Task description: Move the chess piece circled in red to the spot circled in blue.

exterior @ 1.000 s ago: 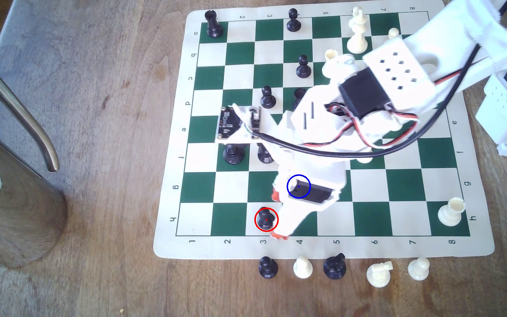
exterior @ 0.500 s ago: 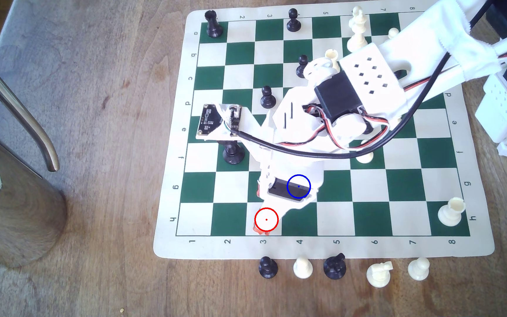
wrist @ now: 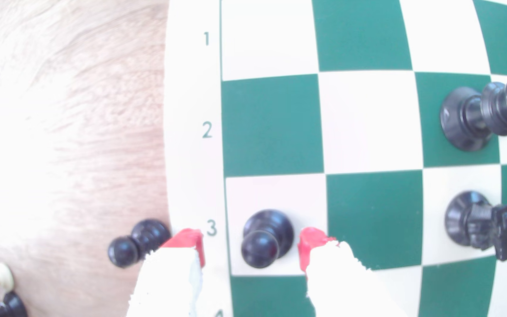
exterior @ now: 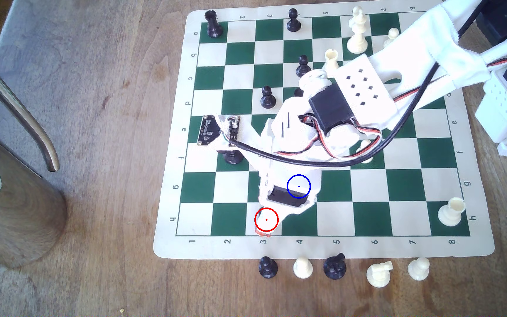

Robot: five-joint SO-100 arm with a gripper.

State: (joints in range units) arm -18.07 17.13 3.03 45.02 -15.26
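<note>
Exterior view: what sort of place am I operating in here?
Probably a home or hobby tabletop, not a factory cell: a green-and-cream roll-up chess mat lies on a worn wooden table, captured black and cream pieces line its edge, and a metal jug stands nearby.

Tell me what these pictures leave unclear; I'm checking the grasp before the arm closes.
- Exterior view: the black pawn on the red-ringed square is hidden under the gripper.
- Exterior view: the blue-ringed spot is covered by the arm.
- Wrist view: the pawn sits between the open red fingertips; contact and height above the chessboard can't be judged.
</note>
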